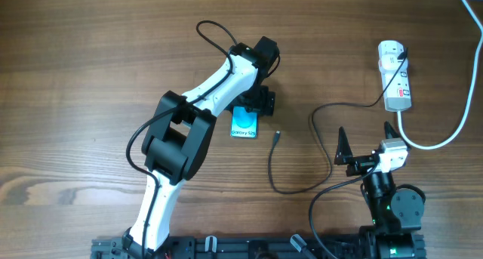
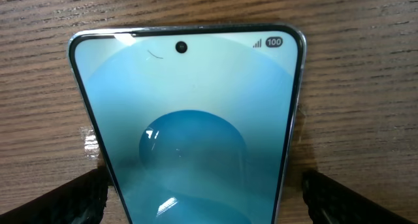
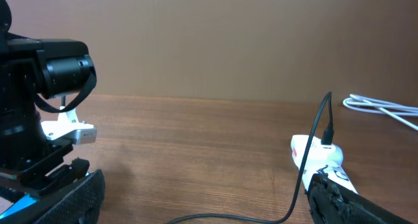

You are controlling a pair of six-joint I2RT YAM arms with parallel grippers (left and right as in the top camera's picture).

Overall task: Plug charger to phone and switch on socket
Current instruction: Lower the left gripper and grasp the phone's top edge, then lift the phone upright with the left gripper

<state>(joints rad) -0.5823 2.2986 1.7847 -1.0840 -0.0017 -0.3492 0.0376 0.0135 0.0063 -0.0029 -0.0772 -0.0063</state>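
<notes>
The phone (image 1: pixel 243 124) lies flat on the wooden table with its cyan screen up and a white band at its near end. My left gripper (image 1: pixel 256 102) is open and straddles it; in the left wrist view the phone (image 2: pixel 189 119) fills the space between the fingers (image 2: pixel 202 201), with a small gap on each side. The charger (image 1: pixel 317 119) runs from the socket (image 1: pixel 395 75) in a loose loop to its plug tip (image 1: pixel 277 137), which lies right of the phone. My right gripper (image 1: pixel 367 143) is open and empty, near the front right; it also shows in the right wrist view (image 3: pixel 209 204).
The socket's thick white cord (image 1: pixel 453 131) loops along the right edge of the table. In the right wrist view the socket (image 3: pixel 320 155) and the charger (image 3: pixel 307 178) are ahead on the right, and the left arm (image 3: pixel 39 106) is on the left.
</notes>
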